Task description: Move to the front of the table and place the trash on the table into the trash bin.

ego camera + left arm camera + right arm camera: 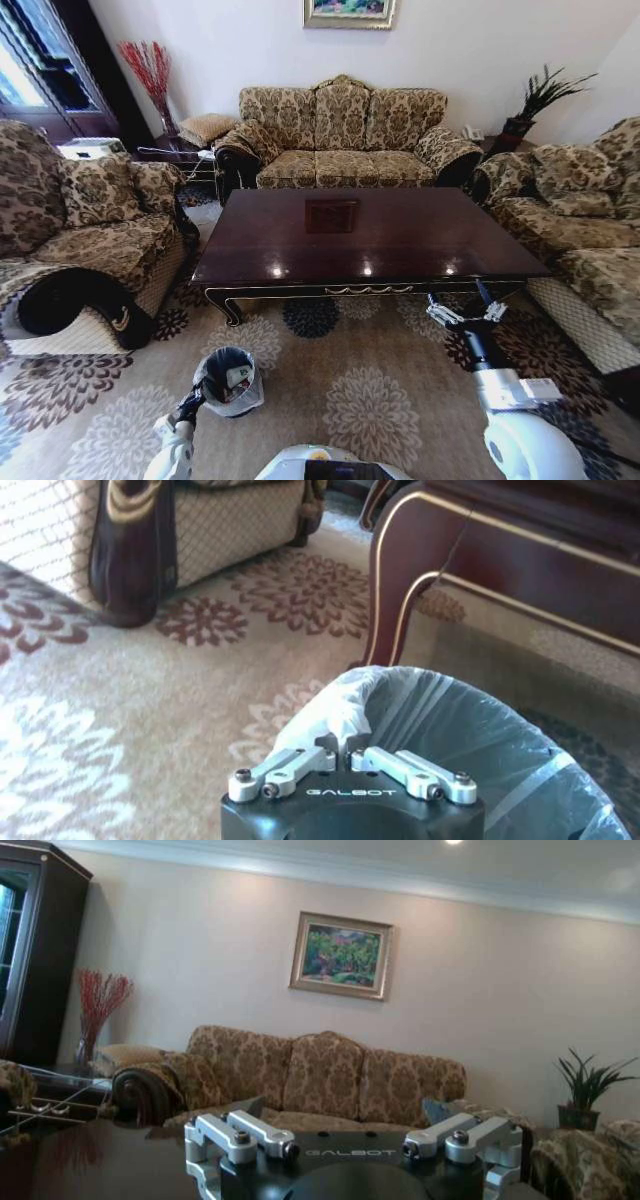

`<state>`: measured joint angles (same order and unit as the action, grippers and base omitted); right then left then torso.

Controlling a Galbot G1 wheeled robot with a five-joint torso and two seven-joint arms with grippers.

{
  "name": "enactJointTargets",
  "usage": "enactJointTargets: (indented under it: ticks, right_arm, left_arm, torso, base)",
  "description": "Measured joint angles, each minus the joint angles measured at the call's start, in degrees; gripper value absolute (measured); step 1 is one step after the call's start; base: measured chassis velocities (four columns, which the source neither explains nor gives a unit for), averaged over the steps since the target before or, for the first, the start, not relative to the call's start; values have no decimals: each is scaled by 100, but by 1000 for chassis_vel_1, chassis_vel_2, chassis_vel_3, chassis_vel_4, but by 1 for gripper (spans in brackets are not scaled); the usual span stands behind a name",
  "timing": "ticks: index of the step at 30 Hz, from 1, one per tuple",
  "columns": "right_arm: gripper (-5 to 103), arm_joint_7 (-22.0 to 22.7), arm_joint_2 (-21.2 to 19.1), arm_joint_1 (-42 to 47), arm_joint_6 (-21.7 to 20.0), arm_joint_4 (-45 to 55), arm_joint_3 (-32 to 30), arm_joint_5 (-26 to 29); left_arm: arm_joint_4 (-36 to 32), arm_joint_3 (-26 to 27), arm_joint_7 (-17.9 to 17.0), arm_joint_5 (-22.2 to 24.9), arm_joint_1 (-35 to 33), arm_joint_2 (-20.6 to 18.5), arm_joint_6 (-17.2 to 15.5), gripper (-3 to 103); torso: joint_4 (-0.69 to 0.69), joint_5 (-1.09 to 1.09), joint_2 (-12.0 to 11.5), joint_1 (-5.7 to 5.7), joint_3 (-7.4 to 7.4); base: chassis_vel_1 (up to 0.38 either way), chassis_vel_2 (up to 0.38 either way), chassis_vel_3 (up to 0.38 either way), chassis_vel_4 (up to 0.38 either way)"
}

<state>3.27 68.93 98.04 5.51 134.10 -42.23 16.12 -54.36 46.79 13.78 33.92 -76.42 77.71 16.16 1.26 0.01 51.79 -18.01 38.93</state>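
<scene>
The left tool (347,759) hangs at the near rim of the trash bin (229,381), its fingers pinched together on the folded edge of the plastic bag (345,705). Pale litter lies inside the bin, which stands on the carpet (380,400) before the worktop (400,240). The right tool (466,311) hovers spread wide, holding nothing, at the worktop's front edge.

The bench (400,240) top lies bare, open to reach from the near side. Sofas (90,230) hem its left, right and far sides; the trash bin (228,380) stands on near-left carpet.
</scene>
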Motion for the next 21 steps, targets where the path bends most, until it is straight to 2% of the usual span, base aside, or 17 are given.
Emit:
enactJointTargets:
  ticks: [5, 6, 7, 8, 9, 12, 13, 15, 18, 19, 21]
  right_arm:
    - [100, 3, 5, 28, 16, -7, -28, 21]
    - [100, 3, 7, 39, 22, -12, -50, 33]
    - [100, 3, 7, 44, 25, -16, -63, 39]
    - [100, 3, 1, 48, 33, -32, -102, 62]
    - [100, 3, 1, 48, 33, -32, -102, 62]
    - [100, 11, -36, 4, 37, -107, -168, 142]
    - [100, 11, -36, 4, 37, -107, -168, 142]
    - [100, 18, -52, -30, 37, -170, -221, 206]
    - [100, 18, -70, -41, 40, -197, -260, 243]
    - [100, 18, -87, -42, 41, -200, -287, 272]
    - [100, 18, -102, -42, 41, -200, -309, 296]
  left_arm:
    - [241, -15, 233, -5, 42, 15, 173, 1]
    - [264, -15, 345, -30, 43, 22, 205, 6]
    - [276, -14, 396, -45, 45, 28, 237, 6]
    - [336, -11, 470, -85, 58, 41, 326, 11]
    - [336, -11, 470, -85, 58, 41, 326, 11]
    - [488, 6, 632, -149, 115, 75, 499, 27]
    - [488, 6, 632, -149, 115, 75, 499, 27]
    - [459, 26, 680, -158, 78, 83, 510, 38]
    - [337, 60, 708, -140, 6, 82, 510, 44]
    - [149, 100, 716, -63, -58, 77, 515, 55]
    - [-41, 141, 718, 16, -112, 68, 489, 55]
  torso:
    - [1, -1, 0, 0, 0]
    - [0, 0, 0, 0, 0]
    - [0, 0, 1, 0, 0]
    - [-2, 4, 1, 0, -1]
    - [-2, 4, 1, 0, -1]
    - [-1, 0, 1, 0, 0]
    - [-1, 0, 1, 0, 0]
    - [-1, -1, 1, 0, 0]
    - [1, -1, 1, 0, 0]
    - [1, -1, 1, 0, 0]
    - [0, -2, 1, 0, 0]
  base:
    - [0, 0, 0, 0]
    - [0, 0, 0, 0]
    - [0, 0, 0, 0]
    - [0, 0, 0, 0]
    - [0, 0, 0, 0]
    - [0, 0, 0, 0]
    - [0, 0, 0, 0]
    - [0, 0, 0, 0]
    - [0, 0, 0, 0]
    - [0, 0, 0, 0]
    - [0, 0, 0, 0]
